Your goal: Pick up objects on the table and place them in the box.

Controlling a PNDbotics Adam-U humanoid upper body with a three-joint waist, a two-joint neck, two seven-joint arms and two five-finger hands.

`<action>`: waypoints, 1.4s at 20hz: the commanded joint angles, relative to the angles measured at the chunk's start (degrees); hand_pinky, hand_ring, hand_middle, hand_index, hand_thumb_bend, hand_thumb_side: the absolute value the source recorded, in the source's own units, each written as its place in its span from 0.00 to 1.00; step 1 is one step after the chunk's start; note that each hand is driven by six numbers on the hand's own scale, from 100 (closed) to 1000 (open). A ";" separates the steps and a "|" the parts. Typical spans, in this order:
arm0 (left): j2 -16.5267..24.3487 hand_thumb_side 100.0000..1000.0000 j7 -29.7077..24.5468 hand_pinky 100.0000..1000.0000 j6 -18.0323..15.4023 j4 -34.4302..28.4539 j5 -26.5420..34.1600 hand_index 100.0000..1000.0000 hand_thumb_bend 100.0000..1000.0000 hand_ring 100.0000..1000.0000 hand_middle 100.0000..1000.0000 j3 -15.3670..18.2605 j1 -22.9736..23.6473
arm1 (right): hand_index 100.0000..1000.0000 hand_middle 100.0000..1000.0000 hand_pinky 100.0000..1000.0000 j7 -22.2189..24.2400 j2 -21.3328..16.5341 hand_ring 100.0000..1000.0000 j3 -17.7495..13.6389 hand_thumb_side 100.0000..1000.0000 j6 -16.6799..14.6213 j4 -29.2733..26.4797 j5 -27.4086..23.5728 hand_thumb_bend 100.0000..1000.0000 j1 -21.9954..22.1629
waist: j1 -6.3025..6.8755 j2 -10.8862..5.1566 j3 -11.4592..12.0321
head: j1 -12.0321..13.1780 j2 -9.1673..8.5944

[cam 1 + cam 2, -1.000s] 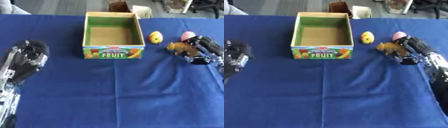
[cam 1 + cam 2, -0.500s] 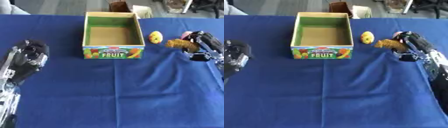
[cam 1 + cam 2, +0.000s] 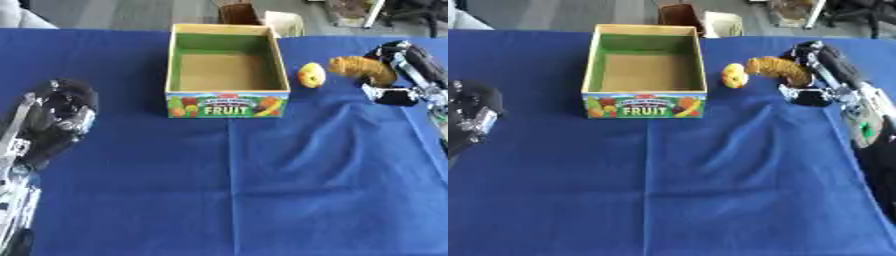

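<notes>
An open cardboard box (image 3: 227, 102) with a green inner wall and "FRUIT" on its front stands at the table's far middle; nothing lies in it. A small yellow fruit (image 3: 311, 75) lies on the blue cloth just right of the box. My right hand (image 3: 409, 67) comes in from the right edge and is curled round a brown, striped toy animal (image 3: 360, 70), which hangs just right of the yellow fruit. My left hand (image 3: 57, 112) rests at the left edge with relaxed fingers, holding nothing.
The blue cloth (image 3: 262, 190) covers the whole table, with a few creases right of centre. Beyond the far edge stand a brown carton (image 3: 236, 11) and a white thing (image 3: 285, 22) on the floor.
My right hand has carried the brown object up and away from me, level with the yellow fruit. A pink thing behind the hand no longer shows. The left hand has stayed put.
</notes>
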 commanded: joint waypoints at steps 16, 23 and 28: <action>0.09 0.05 -1.82 0.49 -0.03 -1.42 0.70 0.55 0.14 0.44 0.48 -1.45 -2.91 | 0.32 0.12 0.34 9.45 8.56 0.17 -0.17 0.00 2.59 0.35 -1.72 0.00 -10.35 | 0.03 0.48 6.22 | -4.61 -2.99; -0.14 0.05 -2.45 0.49 -0.01 -1.66 1.06 0.55 0.14 0.44 0.48 -1.96 -3.88 | 0.37 0.16 0.41 9.04 11.27 0.24 -0.54 0.00 3.15 2.39 1.63 0.00 -11.33 | 0.08 1.26 8.24 | -6.57 -3.80; -0.39 0.05 -2.61 0.49 0.05 -1.62 1.08 0.55 0.14 0.44 0.48 -2.04 -4.07 | 0.43 0.22 0.50 11.32 13.84 0.35 0.34 0.00 1.68 3.54 4.88 0.00 -10.56 | 0.15 1.48 8.54 | -7.08 -4.02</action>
